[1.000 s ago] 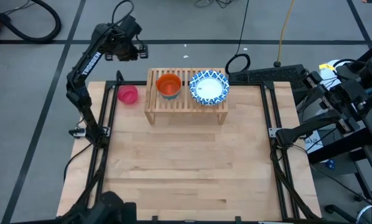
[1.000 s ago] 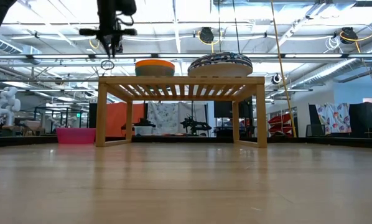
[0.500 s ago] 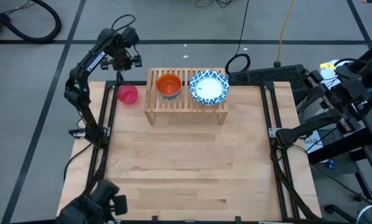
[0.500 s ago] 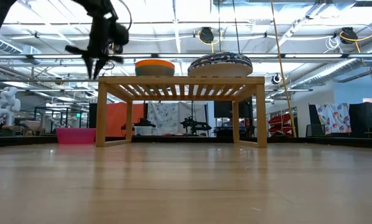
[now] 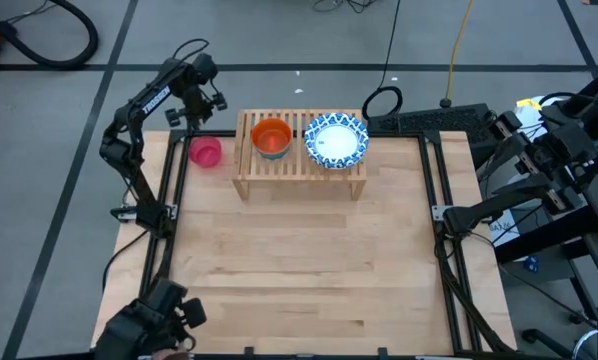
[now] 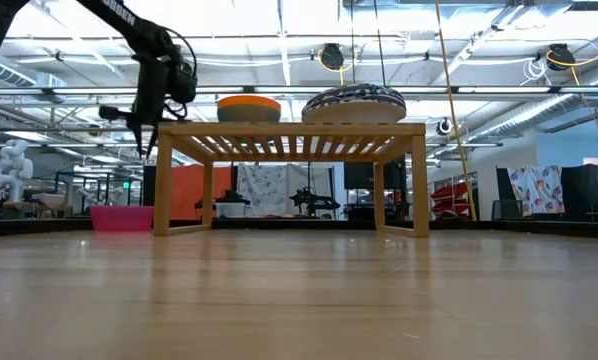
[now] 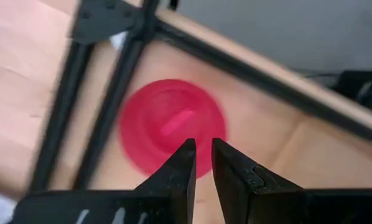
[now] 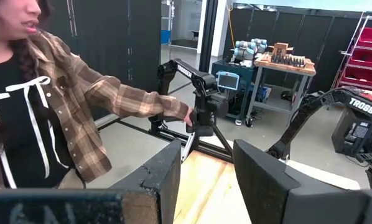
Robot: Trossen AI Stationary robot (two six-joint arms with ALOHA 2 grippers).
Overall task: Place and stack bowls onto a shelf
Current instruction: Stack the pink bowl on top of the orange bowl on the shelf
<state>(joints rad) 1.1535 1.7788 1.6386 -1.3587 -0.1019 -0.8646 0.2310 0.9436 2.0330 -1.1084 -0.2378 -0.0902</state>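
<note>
The light-wood shelf (image 5: 299,168) stands at the table's far edge. On it sit the orange-red bowl (image 5: 271,136), with a teal edge showing beneath it, and a stack of blue-patterned bowls (image 5: 336,140), also seen in the low view (image 6: 354,102). The pink bowl (image 5: 206,151) rests on the table left of the shelf. My left gripper (image 7: 203,149) hangs above the pink bowl (image 7: 167,121), pointing down, fingers a narrow gap apart and empty. My right gripper (image 8: 208,168) is open, parked off the table's right side.
The black table frame (image 7: 114,93) runs right beside the pink bowl. A dark object (image 5: 149,322) sits at the near left corner. The right wrist view shows a person in a plaid shirt (image 8: 80,106) with a hand on another arm beyond the table.
My left gripper has come down and moved toward the table's left, from high beside the shelf's far left corner to just above the pink bowl, tipping as it went. The dark object at the near left corner has shifted left. The bowls have stayed put.
</note>
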